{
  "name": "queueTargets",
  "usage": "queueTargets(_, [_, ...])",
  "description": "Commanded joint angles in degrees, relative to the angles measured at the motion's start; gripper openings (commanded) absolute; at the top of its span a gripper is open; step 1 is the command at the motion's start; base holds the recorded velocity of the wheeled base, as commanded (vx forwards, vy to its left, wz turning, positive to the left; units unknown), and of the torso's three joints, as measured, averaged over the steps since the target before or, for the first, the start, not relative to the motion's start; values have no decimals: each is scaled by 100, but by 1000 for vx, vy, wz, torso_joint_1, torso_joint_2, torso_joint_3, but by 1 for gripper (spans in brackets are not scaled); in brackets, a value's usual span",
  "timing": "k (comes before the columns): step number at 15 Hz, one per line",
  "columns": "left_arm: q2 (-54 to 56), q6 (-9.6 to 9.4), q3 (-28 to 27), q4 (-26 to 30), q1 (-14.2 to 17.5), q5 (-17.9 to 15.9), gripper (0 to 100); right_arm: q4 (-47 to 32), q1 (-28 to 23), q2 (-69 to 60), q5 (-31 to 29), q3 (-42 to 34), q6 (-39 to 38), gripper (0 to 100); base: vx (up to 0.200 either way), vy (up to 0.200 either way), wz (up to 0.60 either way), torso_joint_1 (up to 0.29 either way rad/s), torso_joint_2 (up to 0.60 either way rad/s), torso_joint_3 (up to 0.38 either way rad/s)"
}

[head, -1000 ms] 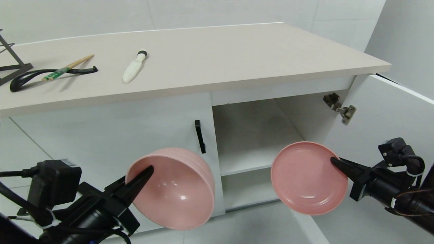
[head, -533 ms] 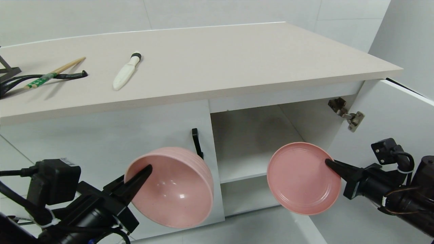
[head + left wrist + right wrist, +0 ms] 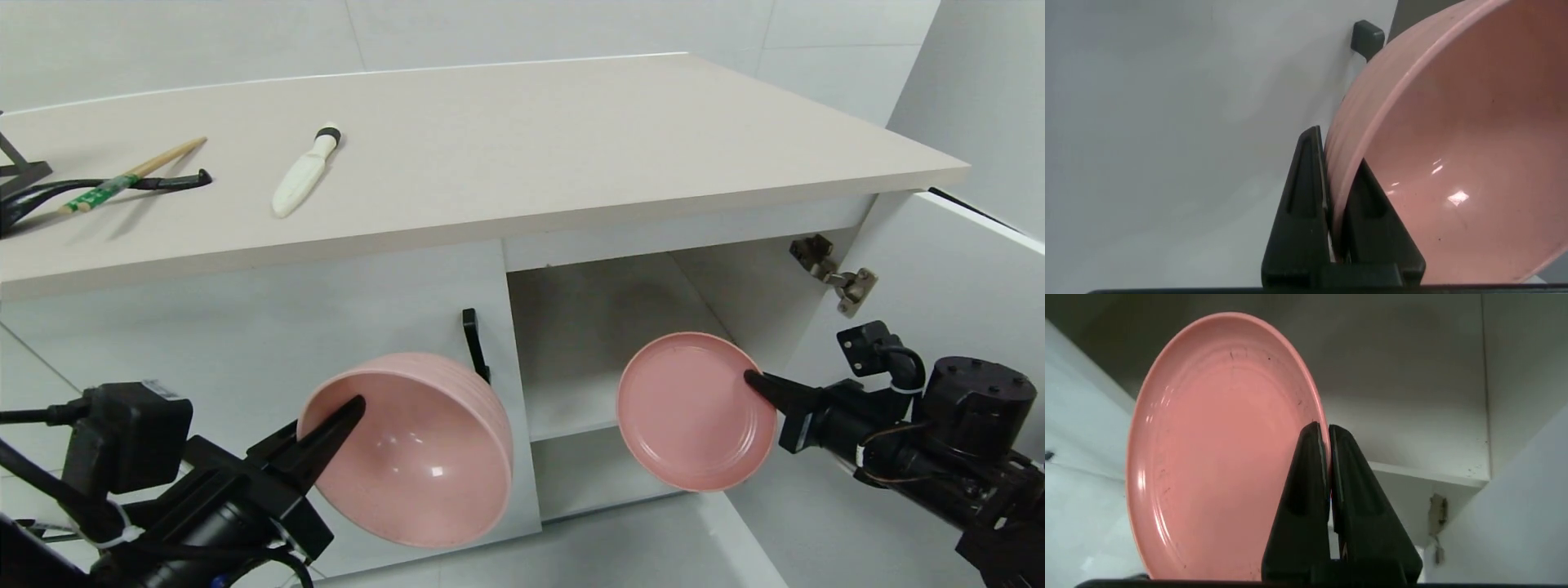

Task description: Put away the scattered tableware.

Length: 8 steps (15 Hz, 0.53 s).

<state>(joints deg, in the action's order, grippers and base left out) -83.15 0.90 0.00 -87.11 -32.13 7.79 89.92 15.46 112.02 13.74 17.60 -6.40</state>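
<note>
Head view: we log left gripper [image 3: 356, 404] pinching bowl [image 3: 424, 469], lower left; right gripper [image 3: 751, 378] pinching plate [image 3: 686, 412] before open cabinet [image 3: 600, 322], lower right.

Beige countertop [image 3: 571, 139]: chopsticks [image 3: 131, 174] crossing black ladle [image 3: 184, 180]; cream utensil [image 3: 304, 173], possibly knife, apart.

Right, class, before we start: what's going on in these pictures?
A two-armed robot is tidying tableware. Its left gripper is clamped on the rim of a pink bowl in front of the closed cabinet door. Its right gripper pinches a pink plate, held on edge at the open compartment. Chopsticks and a white-handled utensil lie on the counter.
</note>
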Motion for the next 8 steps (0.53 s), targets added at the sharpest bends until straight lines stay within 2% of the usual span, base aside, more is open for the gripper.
queueTargets(1, [133, 6, 0, 72, 85, 3, 0, 8, 63, 321, 6, 270, -221, 0, 0, 0, 0, 0, 0, 0])
queueTargets(2, [194, -2, 0, 195, 146, 3, 0, 8, 71, 417, 6, 314, -230, 0, 200, 0, 0, -2, 7, -2])
queueTargets(8, [317, -11, 0, 291, 128, -14, 0, 8, 124, 558, -3, 331, -230, 0, 0, 0, 0, 0, 0, 0])
